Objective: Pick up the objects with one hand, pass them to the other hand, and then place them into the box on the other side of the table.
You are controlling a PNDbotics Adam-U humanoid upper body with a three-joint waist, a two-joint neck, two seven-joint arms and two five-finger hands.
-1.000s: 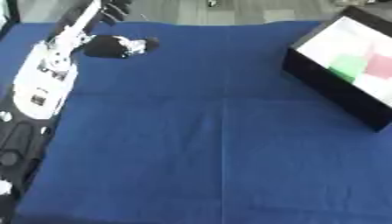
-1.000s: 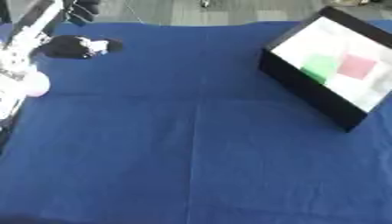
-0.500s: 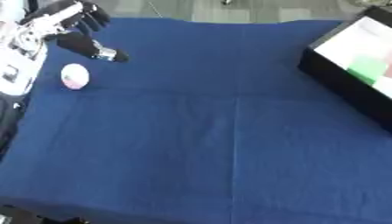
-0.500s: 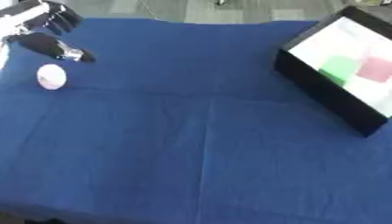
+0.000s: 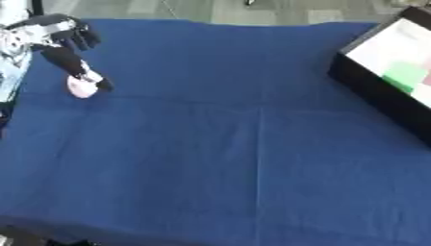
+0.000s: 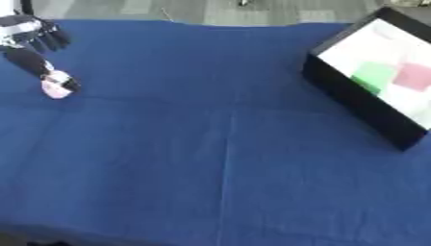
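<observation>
A small pinkish-white round object (image 5: 80, 89) lies on the blue cloth near the table's far left edge. My left hand (image 5: 56, 37) hovers just behind it, fingers loosely spread, and its black thumb (image 5: 70, 64) stretches out above the object, hiding part of it. The fingers are not curled round it. A black-walled box (image 6: 352, 103) with a white floor stands at the far right, holding a green piece (image 6: 373, 77) and a pink piece (image 6: 413, 77). My right hand shows in no view.
The blue cloth (image 5: 235, 153) covers the whole table, with faint fold creases across the middle. Grey floor lies beyond the far edge. My left arm's white and black casing (image 5: 10, 45) runs along the left border.
The camera has shifted. Half a second ago the round object lay apart below my left hand; now the thumb has come down over it, still above it.
</observation>
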